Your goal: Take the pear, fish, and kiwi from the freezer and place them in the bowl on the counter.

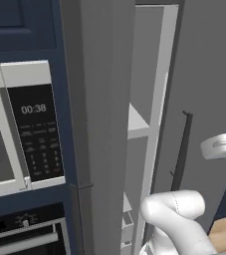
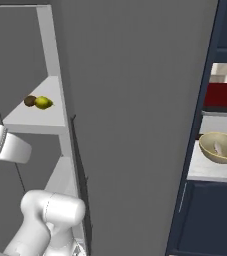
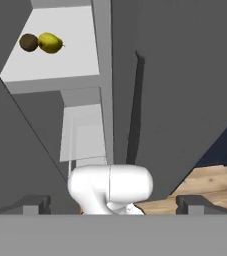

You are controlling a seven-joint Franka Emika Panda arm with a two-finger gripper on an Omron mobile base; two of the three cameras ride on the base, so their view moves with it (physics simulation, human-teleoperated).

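hand (image 3: 113,202) open, empty | kiwi (image 3: 28,42) touching pear (image 3: 50,42) on freezer (image 3: 50,60) shelf | microwave (image 1: 15,124) beside

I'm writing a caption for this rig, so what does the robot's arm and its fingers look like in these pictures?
The arm is glossy white, made of thick rounded tube-like segments with smooth elbow bends and a thin seam line where segments meet. One capped white link ends in a grey-edged rim. In the hand view, the two fingers are small, dark grey and blocky. No cables or markings are visible.

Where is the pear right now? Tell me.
The pear lies on a white freezer shelf, touching the kiwi on the kiwi's right in the right base view; the hand view shows the same pairing at upper left.
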